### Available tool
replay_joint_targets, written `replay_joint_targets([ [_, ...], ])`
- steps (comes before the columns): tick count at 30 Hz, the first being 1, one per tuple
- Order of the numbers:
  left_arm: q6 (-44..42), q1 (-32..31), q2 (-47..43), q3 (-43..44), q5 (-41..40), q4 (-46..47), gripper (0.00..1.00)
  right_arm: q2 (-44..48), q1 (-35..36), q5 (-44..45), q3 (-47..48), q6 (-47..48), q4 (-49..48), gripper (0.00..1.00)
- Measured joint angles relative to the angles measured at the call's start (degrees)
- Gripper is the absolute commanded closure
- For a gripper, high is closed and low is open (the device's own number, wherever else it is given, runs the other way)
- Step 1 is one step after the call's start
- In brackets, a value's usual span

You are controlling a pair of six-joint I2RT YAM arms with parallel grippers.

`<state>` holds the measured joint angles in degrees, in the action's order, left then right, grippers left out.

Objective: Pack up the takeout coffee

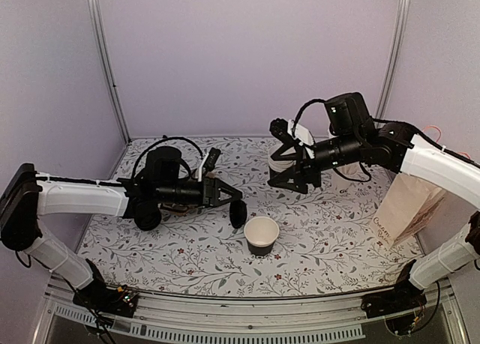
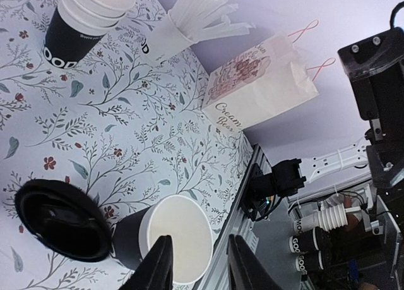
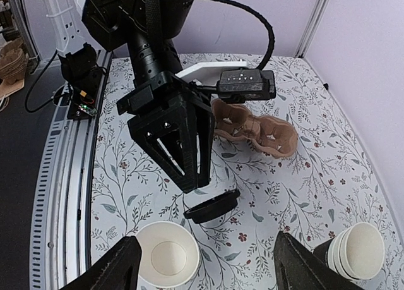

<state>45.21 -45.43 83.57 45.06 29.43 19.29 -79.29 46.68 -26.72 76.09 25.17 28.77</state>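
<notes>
The takeout coffee cup (image 1: 261,234) stands upright and lidless near the table's front middle, with a white rim and a black lower band. It also shows in the left wrist view (image 2: 173,239) and the right wrist view (image 3: 167,255). Its black lid (image 1: 238,213) is tilted in the air just left of the cup, and shows in the left wrist view (image 2: 60,220) and the right wrist view (image 3: 211,206). My left gripper (image 1: 238,197) is open and empty, its tips just above the lid and pointing toward the cup (image 2: 196,252). My right gripper (image 1: 296,185) is wide open and empty, hovering behind the cup (image 3: 208,268).
A stack of nested lidless cups (image 1: 280,164) stands by the right gripper. A white cup of pale sticks (image 2: 202,15) is behind it. A printed paper bag (image 1: 409,205) stands at the right edge. A brown cardboard cup carrier (image 3: 255,126) lies under the left arm.
</notes>
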Motion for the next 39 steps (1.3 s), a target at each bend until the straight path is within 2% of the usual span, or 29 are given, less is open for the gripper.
replay_joint_targets([
  [9, -0.42, 0.02, 3.26, 1.68, -0.74, -0.57, 0.71, 0.59, -0.79, 1.33, -2.91, 1.14, -0.33, 0.25],
  [13, -3.23, 0.04, 3.3, 6.88, -6.12, -10.03, 0.67, 0.94, -1.01, 1.77, -3.87, 1.73, -0.52, 0.25],
  [18, -6.14, 0.07, 6.49, 17.68, -17.03, -27.52, 0.66, 1.64, -1.42, 2.75, -5.27, 2.47, -0.59, 0.25],
  [25, -10.14, -1.88, 18.25, 29.07, -28.02, -44.46, 0.76, 3.56, -2.03, 4.24, -7.45, 4.09, -0.52, 0.25],
  [32, -15.82, -5.2, 29.29, 37.94, -29.35, -51.58, 0.78, 4.94, -3.19, 4.66, -8.31, 4.83, -0.26, 0.25],
  [39, -19.23, -5.42, 36.13, 45.86, -30.62, -56.13, 0.79, 5.49, -4.42, 4.57, -9.4, 4.9, -0.04, 0.25],
])
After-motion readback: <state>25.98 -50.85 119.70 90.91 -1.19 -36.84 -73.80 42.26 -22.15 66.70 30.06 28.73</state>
